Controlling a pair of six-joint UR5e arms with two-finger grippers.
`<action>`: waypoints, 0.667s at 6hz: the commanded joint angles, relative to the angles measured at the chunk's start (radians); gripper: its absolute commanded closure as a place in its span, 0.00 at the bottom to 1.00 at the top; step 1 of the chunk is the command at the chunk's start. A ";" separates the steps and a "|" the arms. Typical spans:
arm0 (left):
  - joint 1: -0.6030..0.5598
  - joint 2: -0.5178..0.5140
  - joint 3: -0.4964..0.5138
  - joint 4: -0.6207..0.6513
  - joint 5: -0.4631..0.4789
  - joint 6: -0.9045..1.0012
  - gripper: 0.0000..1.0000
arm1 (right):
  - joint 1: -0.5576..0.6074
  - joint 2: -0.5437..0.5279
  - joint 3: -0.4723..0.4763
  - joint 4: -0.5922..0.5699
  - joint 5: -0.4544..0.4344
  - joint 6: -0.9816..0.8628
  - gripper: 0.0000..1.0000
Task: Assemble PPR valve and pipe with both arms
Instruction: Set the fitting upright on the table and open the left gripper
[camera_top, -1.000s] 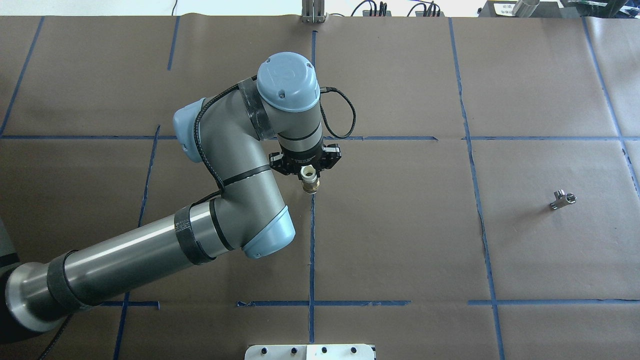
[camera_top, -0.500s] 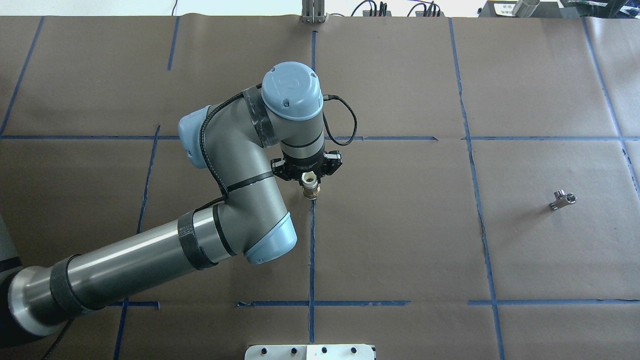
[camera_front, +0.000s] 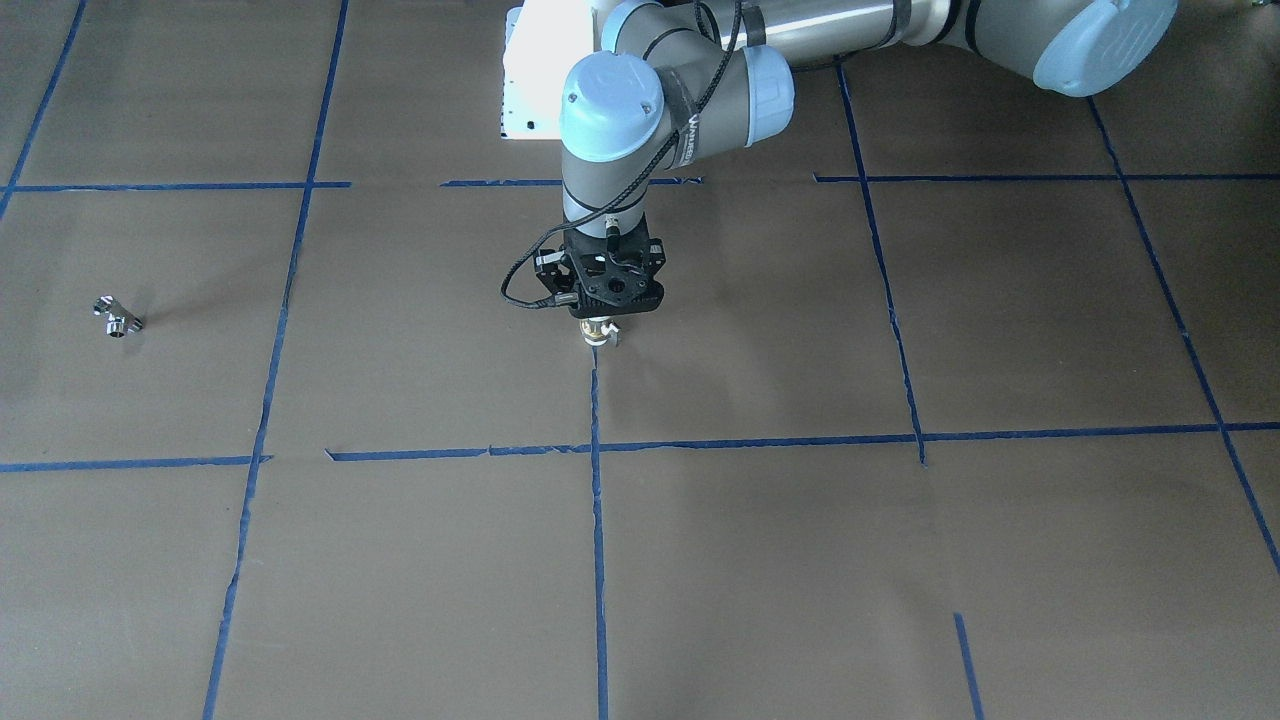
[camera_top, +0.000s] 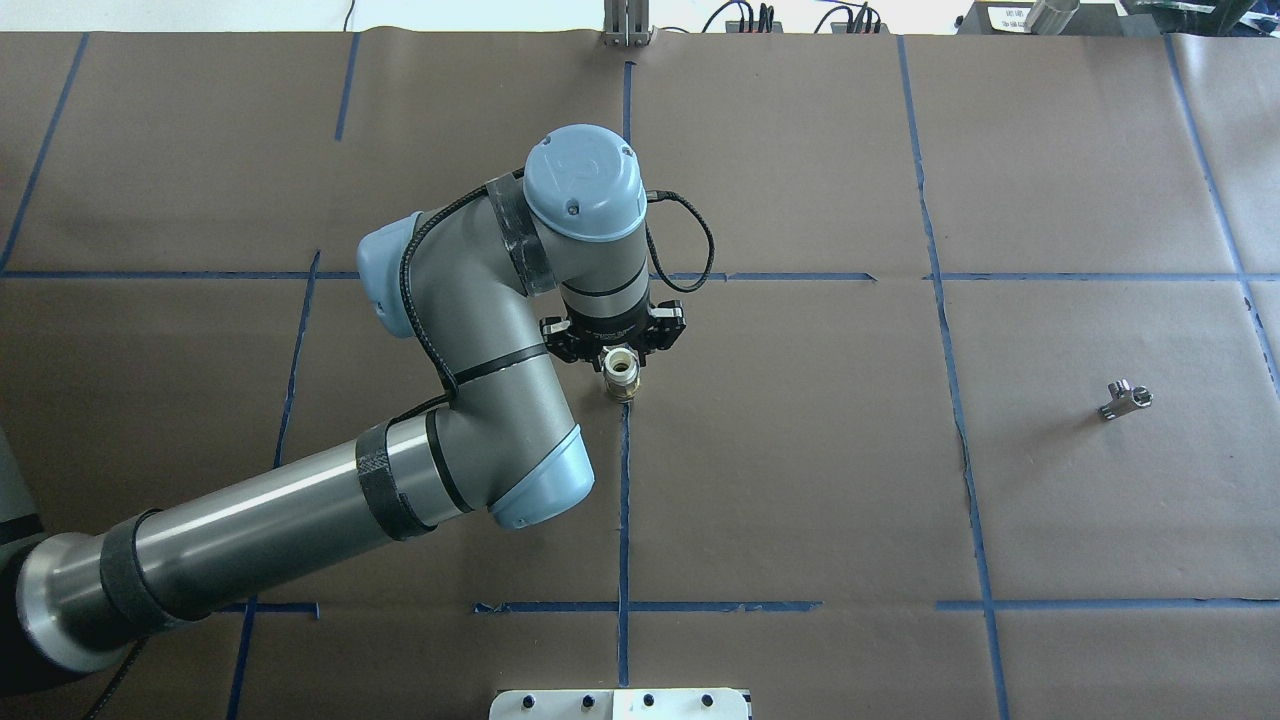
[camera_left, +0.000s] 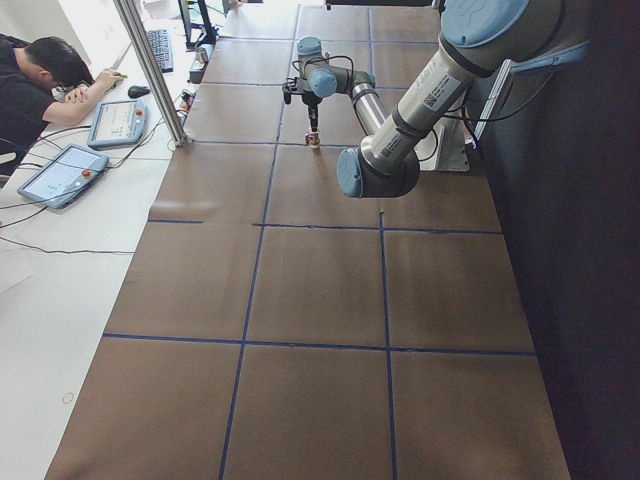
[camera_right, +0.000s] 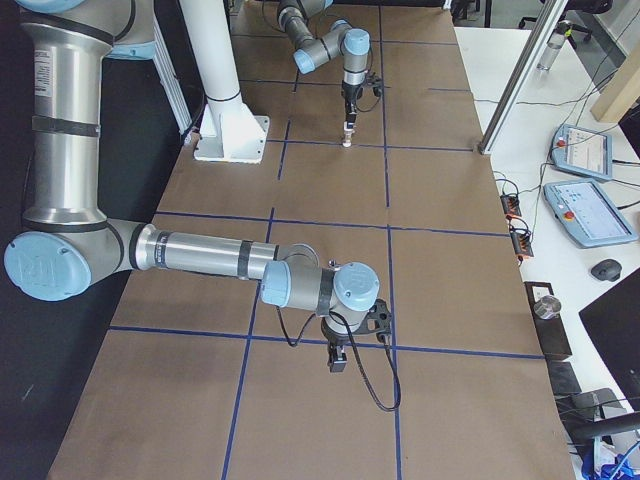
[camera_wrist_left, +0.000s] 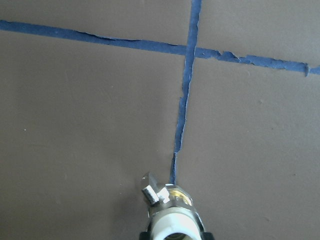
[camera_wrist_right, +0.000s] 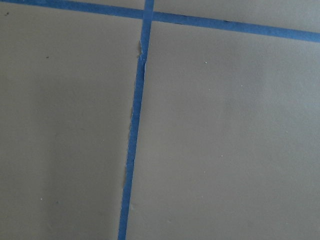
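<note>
Brown paper (camera_top: 800, 480) lies under everything, and strips of blue tape (camera_top: 623, 500) cut it into squares. We see the left arm (camera_top: 300, 500) stretched out to the middle of the paper, wrist pointing straight down. The right arm (camera_right: 200, 255) shows only in the side view, low over a tape crossing. The left claw (camera_top: 620, 352) is opening around the white upper end of the valve (camera_top: 622, 376), leaving it upright with its open top facing up. The valve is straight below that claw, at the end of a tape strip; we cannot quite tell whether its lower end touches the paper. For the right claw (camera_right: 338, 358), we cannot tell how far it is open. The pipe (camera_top: 1125, 398), a tiny chrome T, lies on the paper well apart from the left claw, off towards the robot's right. Smallest of all, the valve's lever (camera_wrist_left: 150, 191) sticks out sideways from its brassy middle band.
</note>
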 joint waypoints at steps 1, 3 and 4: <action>0.000 0.001 -0.003 0.003 0.022 -0.003 0.24 | -0.002 0.000 0.000 0.000 0.000 0.000 0.00; -0.003 0.002 -0.030 0.006 0.026 0.003 0.00 | -0.002 0.002 0.000 0.000 0.000 0.000 0.00; -0.009 0.010 -0.046 0.014 0.023 0.009 0.00 | -0.005 0.002 0.000 0.000 0.000 0.000 0.00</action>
